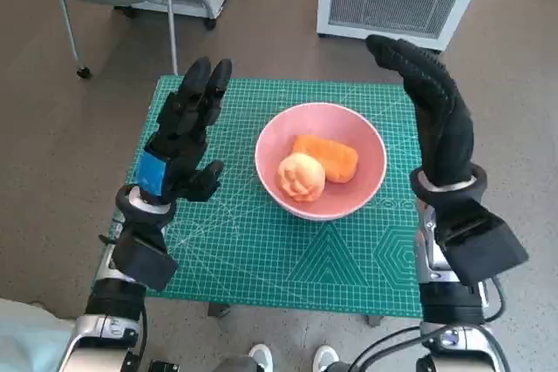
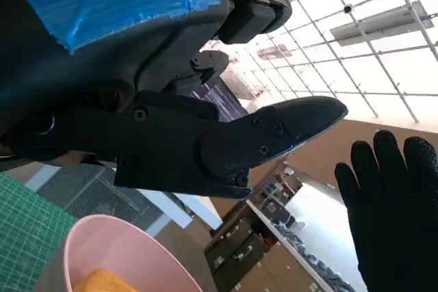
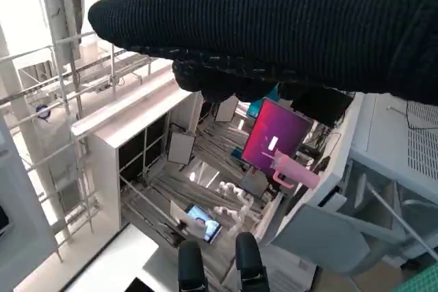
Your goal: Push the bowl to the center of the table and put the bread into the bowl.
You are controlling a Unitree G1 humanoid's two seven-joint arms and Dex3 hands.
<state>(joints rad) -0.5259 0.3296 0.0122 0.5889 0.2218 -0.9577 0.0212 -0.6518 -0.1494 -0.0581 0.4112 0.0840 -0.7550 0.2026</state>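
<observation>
The pink bowl [image 1: 320,160] sits mid-desk [image 1: 288,250] holding the bread [image 1: 326,158] and a pale bun [image 1: 301,176], while the left hand [image 1: 186,132] and right hand [image 1: 432,102] hover open-fingered, holding nothing.

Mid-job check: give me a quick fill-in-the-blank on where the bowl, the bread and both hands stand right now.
1. The pink bowl sits on the ____ cutting mat.
2. The orange bread lies ____ the bowl, beside a round pale bun.
3. The left hand and the right hand are raised on either side of the bowl, and both hold ____.

Missing words: green; inside; nothing
</observation>
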